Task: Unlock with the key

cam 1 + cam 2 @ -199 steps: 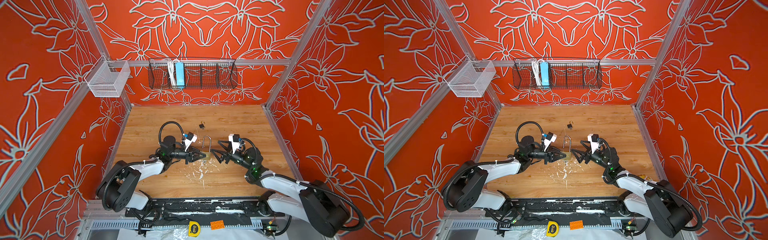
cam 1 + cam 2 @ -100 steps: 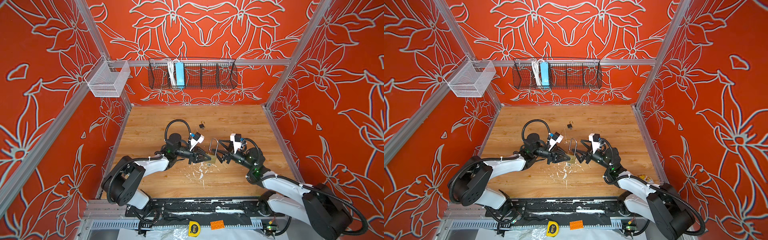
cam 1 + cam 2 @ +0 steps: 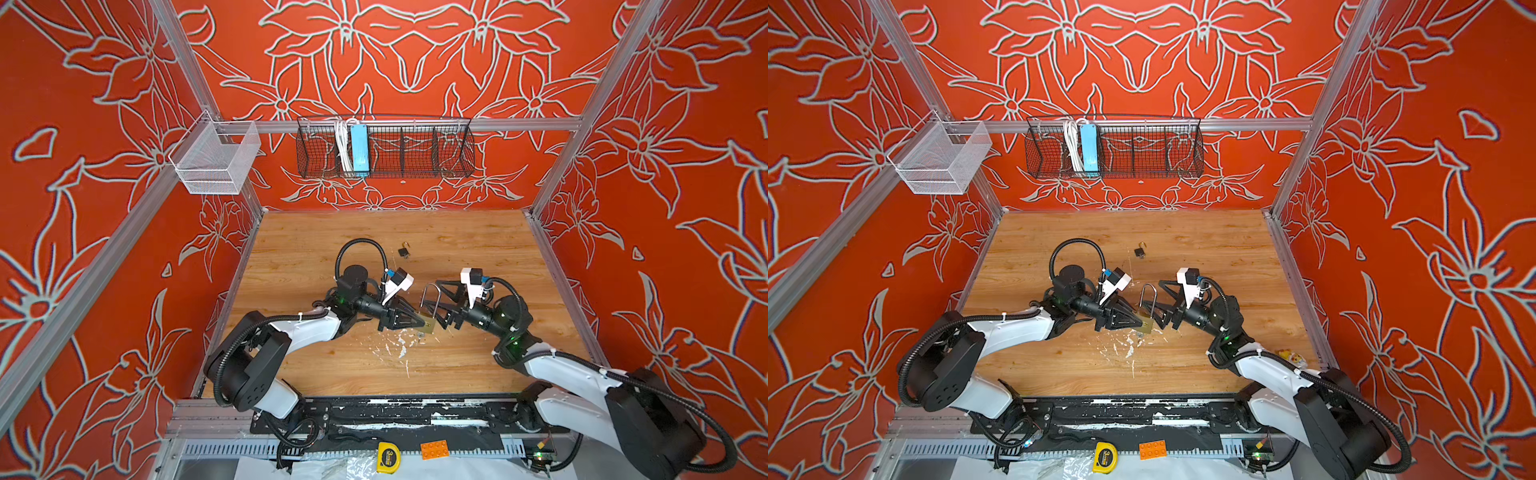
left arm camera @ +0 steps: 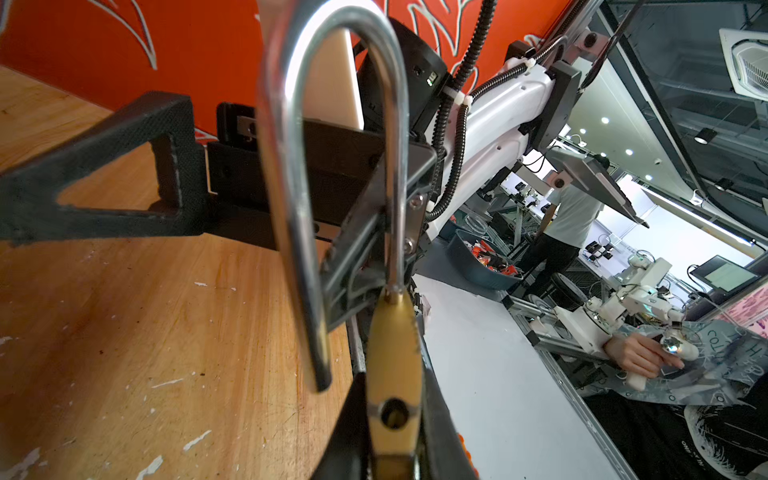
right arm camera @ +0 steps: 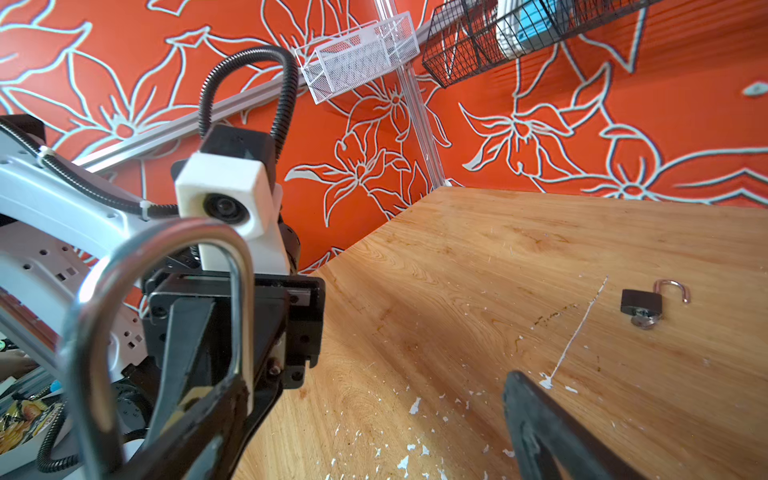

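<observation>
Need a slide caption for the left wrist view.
Left end effector grips brass padlock, shackle open, above wooden table.

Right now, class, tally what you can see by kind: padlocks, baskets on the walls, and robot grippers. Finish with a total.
Padlocks: 2 (brass padlock, black padlock)
Baskets: 2 (white mesh basket, black wire basket)
Grippers: 2 (left gripper, right gripper)
Total: 6

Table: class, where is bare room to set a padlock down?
Bare: the far strip of the table between the small black padlock and the right wall; the near patch between both arms. Crowded: the centre, where left gripper and right gripper meet at the brass padlock.
</observation>
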Motion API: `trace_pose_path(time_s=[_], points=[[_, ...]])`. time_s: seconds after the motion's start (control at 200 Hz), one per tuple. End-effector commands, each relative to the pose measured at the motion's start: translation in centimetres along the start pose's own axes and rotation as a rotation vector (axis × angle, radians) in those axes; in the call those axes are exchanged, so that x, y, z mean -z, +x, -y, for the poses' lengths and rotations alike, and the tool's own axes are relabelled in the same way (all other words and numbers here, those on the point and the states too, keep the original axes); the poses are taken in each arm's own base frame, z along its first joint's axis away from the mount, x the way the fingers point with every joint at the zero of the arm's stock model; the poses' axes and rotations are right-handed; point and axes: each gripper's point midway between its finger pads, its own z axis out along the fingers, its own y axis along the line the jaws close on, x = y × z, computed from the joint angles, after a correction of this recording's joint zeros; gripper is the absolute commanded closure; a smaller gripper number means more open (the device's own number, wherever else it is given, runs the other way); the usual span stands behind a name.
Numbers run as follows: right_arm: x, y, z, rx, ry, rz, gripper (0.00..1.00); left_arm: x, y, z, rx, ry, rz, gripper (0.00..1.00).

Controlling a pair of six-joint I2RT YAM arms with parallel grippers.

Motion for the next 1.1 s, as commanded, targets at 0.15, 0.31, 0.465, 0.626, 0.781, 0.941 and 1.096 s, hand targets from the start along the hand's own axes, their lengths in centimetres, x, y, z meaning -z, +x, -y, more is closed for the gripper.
trace_pose_path(time_s=[0.15,0.31,0.465,0.626,0.781,0.941,1.096], points=[[0.2,-1.4,-2.8,0.042,-0.131,0.029,0.02,0.4,-1.1,0.5,-0.089,-0.022,0.013,1.0],[0.2,-1.8,-4.1,0.047,-0.204,0.016,0.02,0.1,-0.8,0.4,-0.062,0.031,0.0,1.0],[-0.1,-1.8,-4.1,0.03,-0.219,0.018,0.02,-0.2,-0.6,0.3,-0.037,0.073,-0.019,1.0],[-0.2,-1.7,-3.9,0.023,-0.212,0.016,0.03,-1.0,0.0,0.3,-0.022,0.098,-0.049,1.0],[-0.2,-1.7,-2.8,0.025,-0.139,0.015,0.03,-1.2,-0.2,0.3,-0.024,0.084,-0.046,1.0],[0.3,-0.7,3.4,-0.024,0.221,-0.008,0.02,-0.9,-0.6,-1.2,-0.04,-0.07,-0.014,1.0],[2.1,-0.3,6.5,-0.022,0.434,-0.013,0.02,-0.3,-0.6,-3.3,-0.047,-0.24,0.026,1.0]])
